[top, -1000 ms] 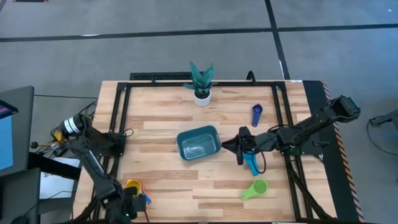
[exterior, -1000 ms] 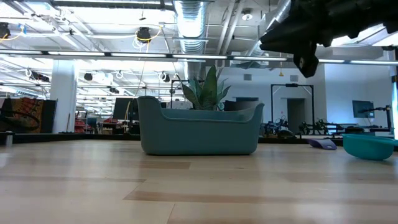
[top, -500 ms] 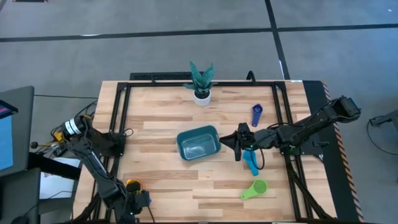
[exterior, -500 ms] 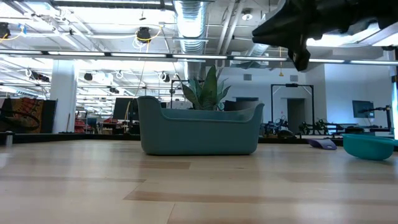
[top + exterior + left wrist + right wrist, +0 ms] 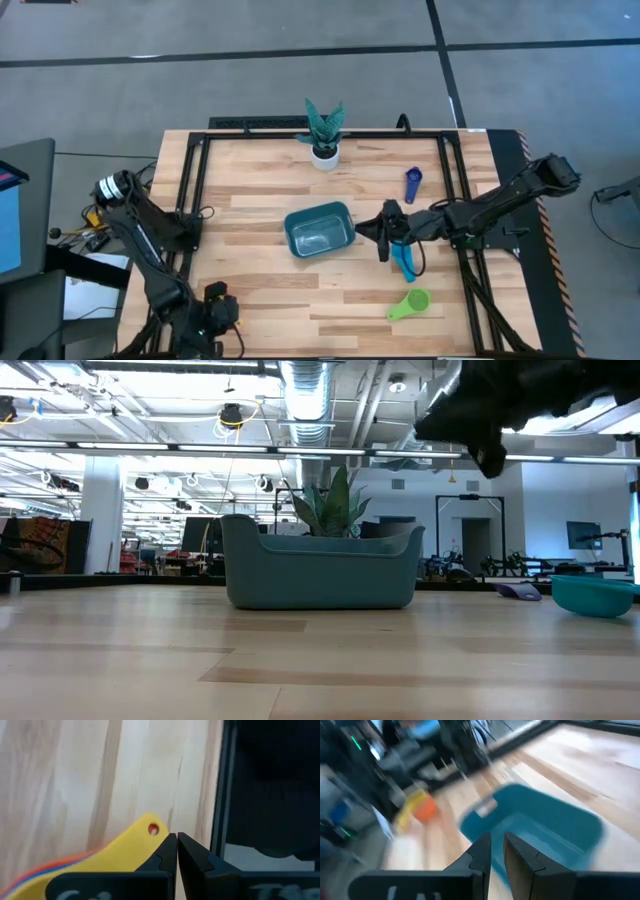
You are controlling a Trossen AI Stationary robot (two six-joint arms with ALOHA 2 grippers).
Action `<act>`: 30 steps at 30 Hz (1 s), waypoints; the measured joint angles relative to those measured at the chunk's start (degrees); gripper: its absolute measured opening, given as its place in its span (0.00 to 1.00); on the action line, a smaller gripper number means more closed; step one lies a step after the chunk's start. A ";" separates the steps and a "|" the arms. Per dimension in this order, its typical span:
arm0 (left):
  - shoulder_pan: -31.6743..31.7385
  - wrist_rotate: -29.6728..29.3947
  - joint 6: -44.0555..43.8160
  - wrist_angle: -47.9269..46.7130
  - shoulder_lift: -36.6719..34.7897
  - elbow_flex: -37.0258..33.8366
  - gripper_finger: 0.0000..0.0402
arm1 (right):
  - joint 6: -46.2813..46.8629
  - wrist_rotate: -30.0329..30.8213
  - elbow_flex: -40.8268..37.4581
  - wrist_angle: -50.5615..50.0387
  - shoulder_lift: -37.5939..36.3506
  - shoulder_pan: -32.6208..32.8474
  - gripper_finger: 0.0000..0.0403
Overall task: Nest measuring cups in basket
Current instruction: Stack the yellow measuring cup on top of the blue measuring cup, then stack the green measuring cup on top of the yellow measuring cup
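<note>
The right hand (image 5: pixel 383 243) hovers just beside the small teal plastic basket (image 5: pixel 319 230), its fingers nearly together and grasping nothing. The light blue plastic measuring cup (image 5: pixel 405 263) lies on the wooden worktop (image 5: pixel 260 290) under that arm. Well apart from the basket, at the worktop's near edge, the left hand (image 5: pixel 176 851) is clenched beside a stack of smooth yellow, orange and blue scoops (image 5: pixel 120 854), seemingly without gripping them. Their slick handles might slip and scatter. The green (image 5: pixel 409 304) and dark blue (image 5: pixel 413 183) cups lie loose.

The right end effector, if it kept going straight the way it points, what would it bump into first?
Probably the basket. The right end effector points at it from close by, with nothing between them, though it may be high enough to pass over the rim.
</note>
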 joint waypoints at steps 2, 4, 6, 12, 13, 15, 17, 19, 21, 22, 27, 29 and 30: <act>1.74 -2.36 2.85 -0.47 -2.34 0.00 0.00 | -1.15 -1.00 1.83 -9.66 -1.57 -0.92 0.19; 4.47 -6.87 4.46 -1.34 -5.17 0.00 0.00 | 2.23 -1.15 4.09 -22.08 -3.00 -1.84 0.19; 8.02 -10.89 6.81 -1.58 -7.92 0.00 0.00 | 5.71 -0.25 5.96 -31.91 -3.54 -2.31 0.19; 21.62 -6.54 24.74 0.97 -11.67 0.02 0.02 | 14.01 -2.17 7.66 -43.20 -3.81 0.41 0.19; 23.93 -4.28 28.17 2.16 -11.49 0.02 0.04 | 15.63 -3.32 7.66 -43.79 -3.57 1.57 0.19; 28.63 -0.02 34.94 5.76 -10.52 0.02 0.07 | 19.50 -4.46 7.64 -45.59 -2.87 4.43 0.19; 32.27 3.26 41.37 9.66 -9.53 0.00 0.10 | 23.88 -4.38 7.61 -46.56 -2.67 7.66 0.19; 35.33 5.63 47.32 14.31 -9.05 0.00 0.13 | 29.38 -4.25 7.63 -46.22 -2.14 10.65 0.19; 37.51 7.48 53.41 17.77 -8.93 0.00 0.16 | 35.43 -4.23 7.61 -46.25 -1.79 13.74 0.19; 38.50 8.47 56.54 18.97 -8.93 0.00 0.17 | 38.25 -4.09 7.61 -46.02 -1.86 15.38 0.19; 41.38 9.61 66.39 22.95 -9.09 0.00 0.19 | 52.03 -0.24 7.61 -45.98 -1.85 22.85 0.19; 42.23 9.62 67.83 22.83 -9.09 0.00 0.19 | 56.60 1.71 7.61 -45.97 -1.85 25.09 0.19; 42.69 9.61 68.51 22.72 -9.09 0.00 0.19 | 58.73 2.68 7.61 -45.93 -1.85 26.03 0.19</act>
